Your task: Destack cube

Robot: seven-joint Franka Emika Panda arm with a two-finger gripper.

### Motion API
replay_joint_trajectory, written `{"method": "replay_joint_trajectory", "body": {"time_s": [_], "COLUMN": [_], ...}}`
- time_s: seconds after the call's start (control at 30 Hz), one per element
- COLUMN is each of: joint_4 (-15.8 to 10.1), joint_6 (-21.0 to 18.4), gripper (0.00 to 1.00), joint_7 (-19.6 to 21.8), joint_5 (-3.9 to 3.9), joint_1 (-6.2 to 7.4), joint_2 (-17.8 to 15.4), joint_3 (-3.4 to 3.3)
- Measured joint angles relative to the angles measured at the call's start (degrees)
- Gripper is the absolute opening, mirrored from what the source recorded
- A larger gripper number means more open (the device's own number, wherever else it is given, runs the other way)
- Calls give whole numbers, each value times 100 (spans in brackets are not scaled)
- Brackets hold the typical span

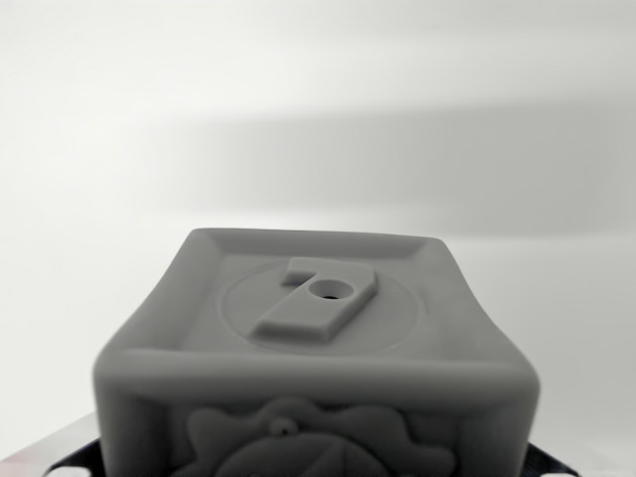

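A grey cube fills the lower half of the wrist view, very close to the camera. Its upper face carries a raised numeral 7 inside a circle, with a small hole in it. A relief figure is moulded on the near face, which the bottom edge of the picture cuts off. Only dark slivers of my gripper show, as fingers at the bottom left and bottom right corners, pressed against the cube's two sides. No second cube is visible; whatever lies under this one is hidden.
Behind the cube lies a plain white surface with a broad soft grey shadow band across the middle right. No other objects or edges are visible, except a pinkish-grey surface with a slanting edge at the bottom left corner.
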Motion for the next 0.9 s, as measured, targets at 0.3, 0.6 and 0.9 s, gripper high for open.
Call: {"method": "replay_joint_trajectory", "body": {"time_s": [0.3, 0.6, 0.9], "joint_4": [-202, -385, -569], "joint_6": [139, 270, 397], "gripper": [0, 0, 0], "joint_7": [-274, -540, -830], "joint_5": [7, 14, 19], "joint_1": [-140, -280, -432], "joint_2": [-65, -119, -174], "joint_3": [-20, -36, -56]}}
